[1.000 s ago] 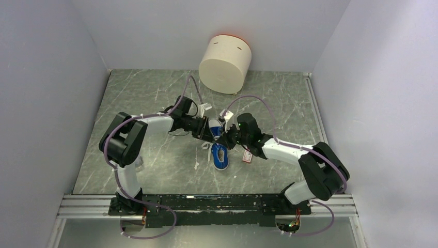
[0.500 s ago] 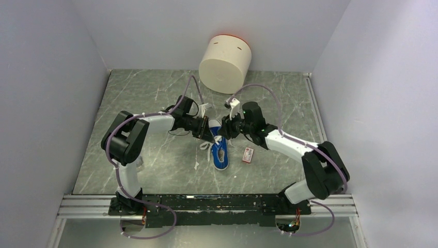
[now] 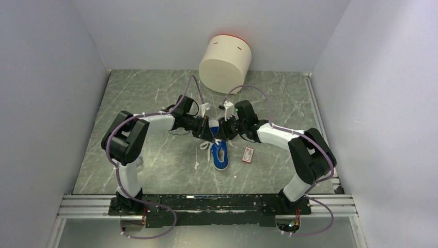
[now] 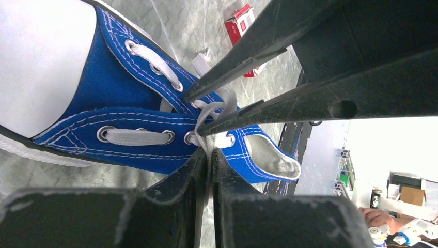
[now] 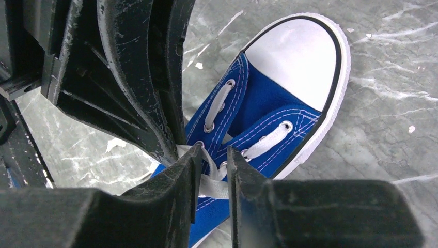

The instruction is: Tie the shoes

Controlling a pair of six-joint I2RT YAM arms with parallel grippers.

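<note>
right arm has swung in over the small blue canvas sneaker with white toe cap point(image 3: 219, 154), lying mid-frame in the top view; the right gripper point(image 5: 214, 155) straddles a flat white lace point(image 4: 209, 111), jaws narrowly parted. left gripper point(image 4: 209, 155) is pinched shut on another strand of it. likely mid-knot: next the right should clamp, then both pull apart.
</note>
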